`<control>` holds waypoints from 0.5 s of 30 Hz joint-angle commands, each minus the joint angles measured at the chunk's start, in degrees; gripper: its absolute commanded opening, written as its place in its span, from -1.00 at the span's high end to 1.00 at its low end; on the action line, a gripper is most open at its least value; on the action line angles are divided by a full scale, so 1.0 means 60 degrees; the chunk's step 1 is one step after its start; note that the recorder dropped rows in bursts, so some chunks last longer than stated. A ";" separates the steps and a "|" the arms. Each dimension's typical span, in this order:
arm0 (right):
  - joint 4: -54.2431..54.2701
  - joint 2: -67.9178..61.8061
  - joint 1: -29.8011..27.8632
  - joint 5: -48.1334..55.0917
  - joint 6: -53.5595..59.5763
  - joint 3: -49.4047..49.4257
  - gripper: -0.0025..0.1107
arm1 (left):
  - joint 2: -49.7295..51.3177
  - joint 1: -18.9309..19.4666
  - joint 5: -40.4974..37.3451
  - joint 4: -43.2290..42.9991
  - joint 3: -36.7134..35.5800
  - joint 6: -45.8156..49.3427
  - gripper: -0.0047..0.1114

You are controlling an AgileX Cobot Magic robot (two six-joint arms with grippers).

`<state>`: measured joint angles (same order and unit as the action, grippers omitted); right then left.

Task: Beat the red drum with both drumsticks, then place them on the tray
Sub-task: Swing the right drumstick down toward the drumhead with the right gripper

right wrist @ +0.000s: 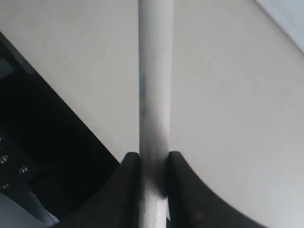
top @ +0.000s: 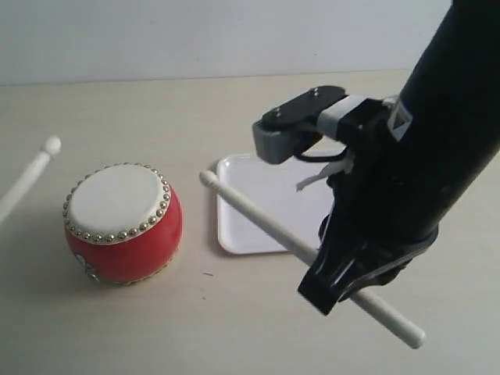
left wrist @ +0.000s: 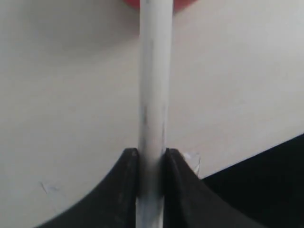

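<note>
Left fingers clamp the left stick, right fingers the right stick toward its butt; both look light, stiff, smooth. Drum sits at the tray's nine o'clock.

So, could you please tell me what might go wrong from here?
The right tool grips the right drumstick near its back end, so a hard beat might twist it in the grip. Its tip is well above the tray rim; a low swing toward the red drum might clip it.
</note>
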<state>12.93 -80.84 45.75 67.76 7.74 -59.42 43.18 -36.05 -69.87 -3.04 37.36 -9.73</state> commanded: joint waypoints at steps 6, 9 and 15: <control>-0.0786 -0.1861 0.1098 0.0334 -0.0492 -0.2037 0.96 | -0.0256 0.0030 0.1498 0.1083 -0.1237 0.0394 0.92; -0.1110 -0.2144 0.1098 0.0367 -0.0492 -0.2535 0.96 | -0.0117 0.0030 0.1728 0.1188 -0.1237 0.0175 0.92; -0.1063 -0.2535 0.1098 0.0367 -0.0448 -0.2859 0.96 | -0.0070 0.0143 0.2527 0.1463 -0.1305 -0.0845 0.92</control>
<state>6.89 -95.45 52.21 69.73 4.94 -75.64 42.90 -35.67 -57.30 4.93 29.79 -12.05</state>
